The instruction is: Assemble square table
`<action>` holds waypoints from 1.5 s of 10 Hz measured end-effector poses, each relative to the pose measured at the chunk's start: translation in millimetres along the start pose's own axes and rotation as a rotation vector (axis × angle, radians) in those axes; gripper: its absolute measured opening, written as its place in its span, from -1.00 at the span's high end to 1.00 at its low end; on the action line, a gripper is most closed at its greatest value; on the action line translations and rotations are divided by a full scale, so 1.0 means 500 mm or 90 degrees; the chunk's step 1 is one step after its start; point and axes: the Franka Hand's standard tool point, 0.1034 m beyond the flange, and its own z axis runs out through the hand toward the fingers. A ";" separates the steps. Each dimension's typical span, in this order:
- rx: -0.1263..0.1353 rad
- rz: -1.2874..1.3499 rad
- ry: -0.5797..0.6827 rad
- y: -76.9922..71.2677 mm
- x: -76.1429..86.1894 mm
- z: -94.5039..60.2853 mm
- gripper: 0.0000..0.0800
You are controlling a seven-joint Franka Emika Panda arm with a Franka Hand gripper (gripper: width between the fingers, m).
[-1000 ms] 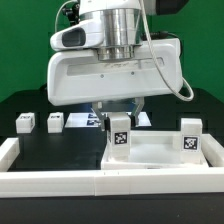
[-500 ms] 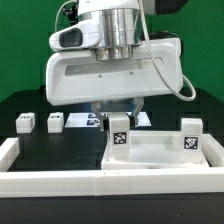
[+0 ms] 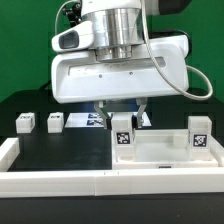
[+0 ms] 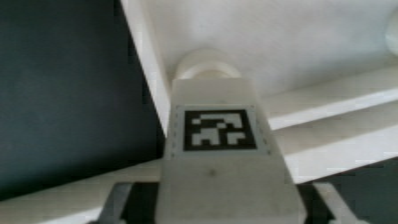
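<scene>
Your gripper (image 3: 122,112) is down over the panel (image 3: 160,152), clamped on the tagged leg (image 3: 122,133). That leg stands upright at the panel's corner on the exterior view's left. In the wrist view the same leg (image 4: 217,130) fills the middle, tag square to the camera. The dark fingers (image 4: 128,205) press in on either side of it, and there's no gap you can see. The panel's white rim (image 4: 329,105) runs behind the leg's rounded end. You can't tell from here how deep the leg sits in the panel.

The panel itself lies flat on the black table (image 3: 60,152), rimmed side up. A second leg (image 3: 200,133) stands upright at its corner on the exterior view's right.

Off the panel toward the exterior view's left, well apart from it, two more wait on the table. The nearer loose leg (image 3: 54,122) and the farther loose leg (image 3: 24,122) stand side by side without touching. The marker board (image 3: 88,120) peeks out between them and the panel, partly hidden by the arm. The rail (image 3: 100,182) runs along the panel's front edge, just beside it.
</scene>
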 end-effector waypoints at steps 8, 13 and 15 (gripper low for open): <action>0.020 0.507 0.017 -0.021 -0.011 0.006 0.27; 0.027 0.517 0.012 -0.028 -0.010 0.005 -0.47; 0.027 0.435 0.014 -0.036 -0.010 0.004 -0.60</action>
